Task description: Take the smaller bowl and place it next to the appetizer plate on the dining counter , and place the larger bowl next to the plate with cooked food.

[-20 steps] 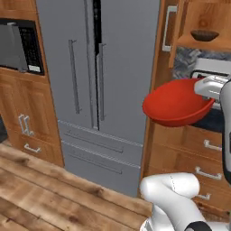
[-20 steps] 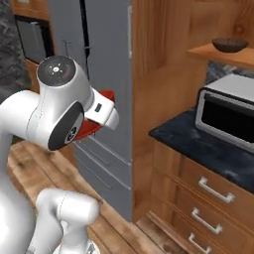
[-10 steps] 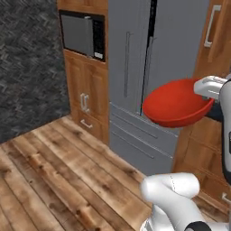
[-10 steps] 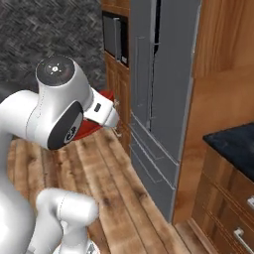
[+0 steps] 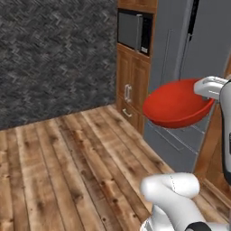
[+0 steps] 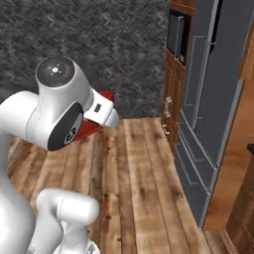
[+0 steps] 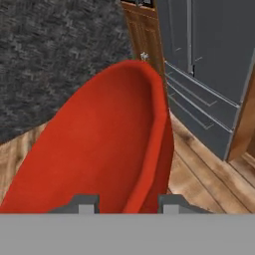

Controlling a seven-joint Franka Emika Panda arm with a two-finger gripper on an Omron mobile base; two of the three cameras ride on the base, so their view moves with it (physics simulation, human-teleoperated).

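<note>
The larger bowl (image 5: 177,104), glossy bright red and deep, hangs in the air in front of the arm, held at its rim by my gripper (image 5: 208,88). In the hand view the red bowl (image 7: 99,149) takes up most of the picture, its rim running between the two fingertips, so my gripper (image 7: 124,203) is shut on it. From the right base side, a red edge of the bowl (image 6: 89,128) peeks out behind the arm's white wrist. The smaller bowl, both plates and the dining counter are out of view.
A grey refrigerator (image 5: 194,58) stands to the right, beside a wooden cabinet with a built-in microwave (image 5: 133,30). A dark patterned wall (image 5: 54,54) closes the back. Wooden plank floor (image 5: 63,171) spreads to the left and front.
The whole scene has slid right across both base views: the base is turning left, away from the refrigerator toward the dark wall. The red bowl stays held in the gripper.
</note>
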